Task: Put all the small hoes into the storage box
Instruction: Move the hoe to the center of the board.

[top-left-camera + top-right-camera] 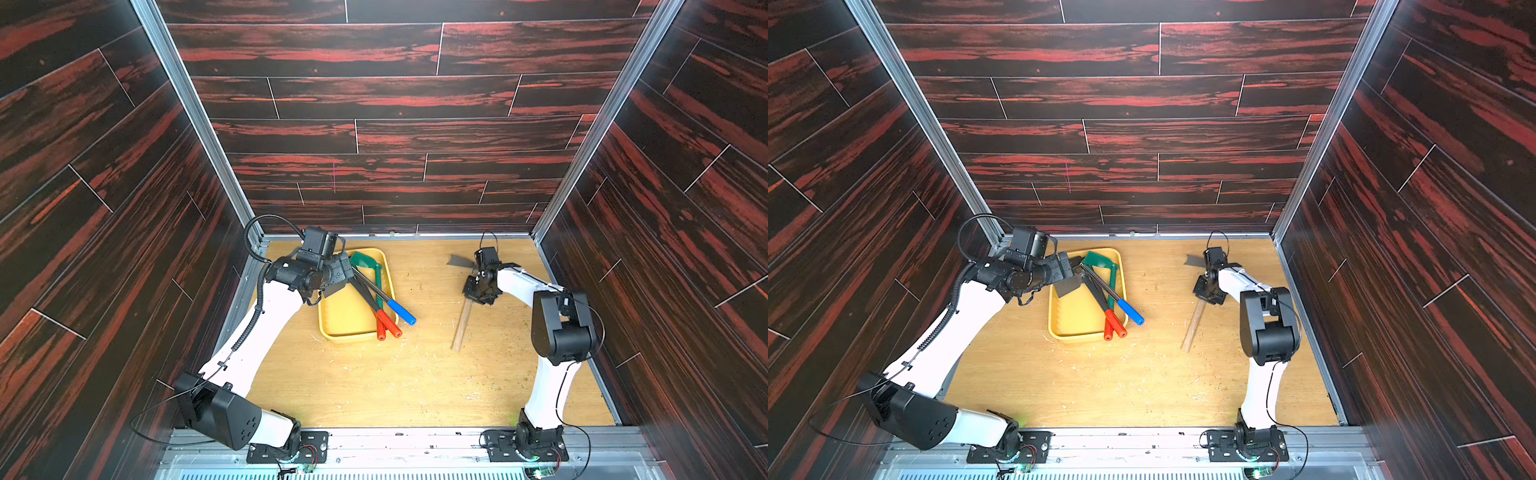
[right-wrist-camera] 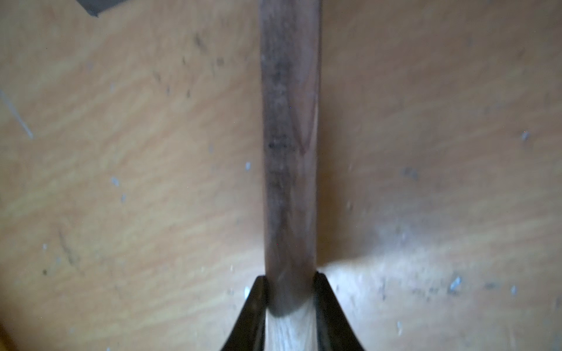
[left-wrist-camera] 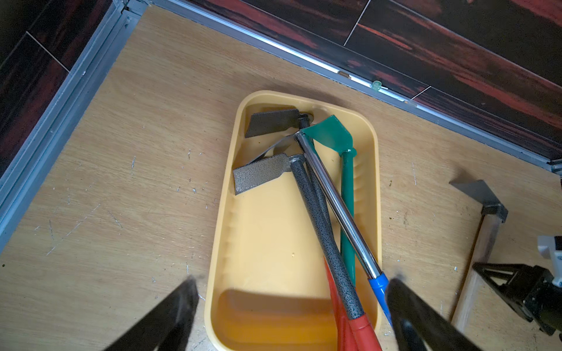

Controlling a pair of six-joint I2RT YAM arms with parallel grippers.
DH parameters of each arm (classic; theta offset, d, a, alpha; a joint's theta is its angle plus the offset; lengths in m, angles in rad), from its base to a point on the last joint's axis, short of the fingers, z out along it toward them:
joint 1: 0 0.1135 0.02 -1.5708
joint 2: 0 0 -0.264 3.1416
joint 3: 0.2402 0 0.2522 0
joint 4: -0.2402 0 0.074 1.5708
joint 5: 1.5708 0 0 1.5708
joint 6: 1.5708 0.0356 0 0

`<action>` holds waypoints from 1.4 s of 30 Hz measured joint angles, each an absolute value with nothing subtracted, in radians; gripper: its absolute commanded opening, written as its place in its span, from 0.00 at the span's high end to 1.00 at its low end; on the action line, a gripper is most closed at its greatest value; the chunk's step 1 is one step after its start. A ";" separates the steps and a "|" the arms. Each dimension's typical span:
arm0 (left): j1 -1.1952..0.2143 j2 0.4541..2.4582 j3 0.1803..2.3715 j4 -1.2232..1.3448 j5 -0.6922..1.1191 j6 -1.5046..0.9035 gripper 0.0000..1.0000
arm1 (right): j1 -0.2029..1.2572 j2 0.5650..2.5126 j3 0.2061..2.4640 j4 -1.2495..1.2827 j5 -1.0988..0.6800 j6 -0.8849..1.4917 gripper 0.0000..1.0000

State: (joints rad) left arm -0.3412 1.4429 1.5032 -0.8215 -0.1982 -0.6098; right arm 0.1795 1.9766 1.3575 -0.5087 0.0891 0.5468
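On the table, right side: your wooden hoe (image 1: 461,328) stretched over the table (image 1: 415,382), with its grey blade toward the back wall and the free end of its handle toward the robot's base.
Right gripper (image 1: 478,291): pressed together on the wooden hoe's handle, nearer the blade than the free end. In your right wrist view the two fingers (image 2: 258,304) squeezed the shaft from both sides.
Contact with surface: you could not tell whether the wooden hoe rested on the table or hung just clear of it.
Box (image 1: 345,316): left of the wooden hoe and well apart from it, with bare table between. The wooden hoe was outside it.
Box contents: a green hoe (image 3: 330,133), a blue-grip hoe (image 3: 339,206) and two grey red-grip hoes (image 3: 320,225) lay crossed in a pile. The red grips jutted over the near right corner and the blue grip over the right rim.
Left gripper (image 3: 293,282): spread wide and holding nothing. It hovered over the box's left side, well apart from the wooden hoe you had clamped.
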 measured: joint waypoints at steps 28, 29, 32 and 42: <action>-0.346 1.442 1.503 -0.822 -0.200 -0.614 0.01 | 0.366 1.850 1.201 -0.523 0.140 0.668 0.78; -0.347 1.441 1.503 -0.823 -0.202 -0.614 0.01 | 0.371 1.850 1.201 -0.523 0.143 0.673 0.78; -0.349 1.435 1.503 -0.823 -0.212 -0.614 0.01 | 0.382 1.850 1.201 -0.524 0.154 0.683 0.74; -0.377 1.431 1.523 -0.857 -0.248 -0.606 0.01 | 0.393 1.857 1.211 -0.554 0.150 0.696 0.63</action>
State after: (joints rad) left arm -0.3767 1.4307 1.5230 -0.8574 -0.2481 -0.6056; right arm 0.3927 1.8568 1.2110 -0.5537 0.1505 0.6964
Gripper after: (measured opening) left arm 0.991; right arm 0.358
